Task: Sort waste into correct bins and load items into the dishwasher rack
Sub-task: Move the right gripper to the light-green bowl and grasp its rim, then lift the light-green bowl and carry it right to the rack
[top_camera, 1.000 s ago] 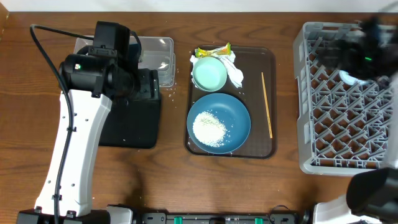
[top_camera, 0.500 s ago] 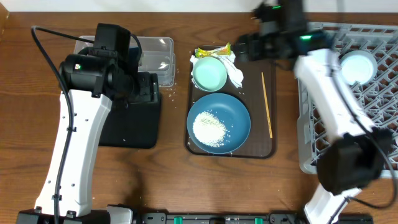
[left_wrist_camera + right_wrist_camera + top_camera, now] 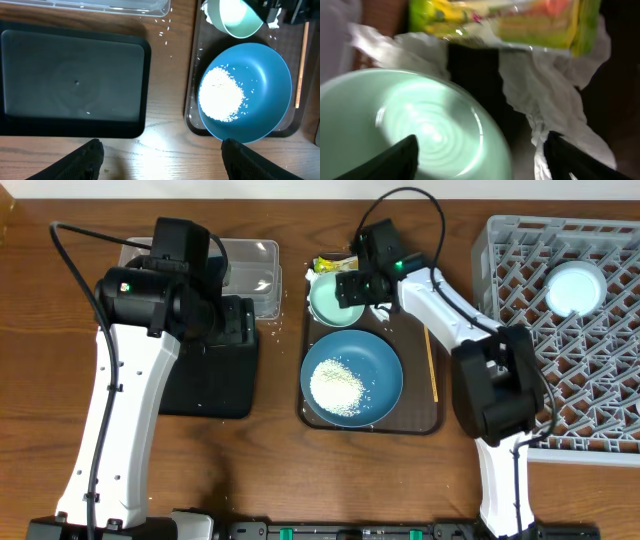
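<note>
Right claw (image 3: 482, 157) open wide, empty, over bowl (image 3: 334, 302) rim, upper centre of frame: probably to pinch rim.

Blurred close-up: the small mint-green bowl (image 3: 415, 125) under the right gripper (image 3: 482, 145) runs off the bottom edge; the shiny yellow-green wrapper (image 3: 520, 20) ahead of it is cropped at top.

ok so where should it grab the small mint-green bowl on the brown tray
Probably the thin rim, from straight above, one finger inside and one outside: the small mint-green bowl sits upright and open. Its right side looks best, with only crumpled white tissue there; the large dark blue dish crowds the near side.
</note>
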`<state>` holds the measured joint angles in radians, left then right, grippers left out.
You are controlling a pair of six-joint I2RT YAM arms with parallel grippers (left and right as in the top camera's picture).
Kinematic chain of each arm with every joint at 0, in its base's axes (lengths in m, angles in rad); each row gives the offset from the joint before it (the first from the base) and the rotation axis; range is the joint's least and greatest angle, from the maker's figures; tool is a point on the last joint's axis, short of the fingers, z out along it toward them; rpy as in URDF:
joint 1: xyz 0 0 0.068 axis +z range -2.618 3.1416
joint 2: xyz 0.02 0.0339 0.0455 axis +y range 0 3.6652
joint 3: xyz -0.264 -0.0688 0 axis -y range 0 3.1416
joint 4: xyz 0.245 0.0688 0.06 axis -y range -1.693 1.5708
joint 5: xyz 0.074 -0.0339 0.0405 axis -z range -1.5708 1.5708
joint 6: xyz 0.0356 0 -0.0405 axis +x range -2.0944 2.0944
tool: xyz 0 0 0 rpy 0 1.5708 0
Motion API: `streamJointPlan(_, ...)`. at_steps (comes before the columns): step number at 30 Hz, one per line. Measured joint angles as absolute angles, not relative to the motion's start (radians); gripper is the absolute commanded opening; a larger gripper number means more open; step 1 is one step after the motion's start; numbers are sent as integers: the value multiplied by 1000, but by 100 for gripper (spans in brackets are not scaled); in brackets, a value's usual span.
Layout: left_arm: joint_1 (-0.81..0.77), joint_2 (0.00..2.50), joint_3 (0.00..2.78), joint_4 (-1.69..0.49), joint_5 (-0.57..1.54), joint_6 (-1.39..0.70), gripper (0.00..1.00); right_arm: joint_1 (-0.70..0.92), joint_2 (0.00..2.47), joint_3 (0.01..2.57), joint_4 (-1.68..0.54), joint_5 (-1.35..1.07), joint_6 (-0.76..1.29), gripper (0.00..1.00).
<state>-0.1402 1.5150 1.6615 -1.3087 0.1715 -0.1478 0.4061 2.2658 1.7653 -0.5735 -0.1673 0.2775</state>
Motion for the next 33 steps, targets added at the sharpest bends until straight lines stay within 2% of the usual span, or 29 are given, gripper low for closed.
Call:
streamJointPlan(1, -140, 1515, 1662, -1309, 171, -148, 79, 406, 2272, 1765, -578, -166, 282, 63)
streamJointPlan(7, -140, 1515, 1662, -1309, 172, -148, 78, 406, 2278, 1765, -582, -163, 300, 58)
streamJointPlan(9, -140, 1515, 1662, -1309, 172, -148, 78, 405, 2278, 1765, -583, -163, 302, 46)
streamJointPlan(14, -140, 1515, 1662, -1309, 172, -148, 78, 402, 2276, 1765, -583, -162, 307, 26)
streamJointPlan(16, -140, 1515, 1662, -1309, 172, -148, 78, 399, 2276, 1765, -590, -160, 310, 22)
streamJointPlan(24, -140, 1515, 1662, -1309, 172, -148, 78, 394, 2275, 1765, -624, -159, 310, 15)
streamJointPlan(28, -140, 1515, 1662, -1309, 172, -148, 78, 394, 2275, 1765, -628, -159, 311, 6)
streamJointPlan(33, -140, 1515, 1662, -1309, 172, -148, 78, 394, 2273, 1765, -628, -160, 311, 3)
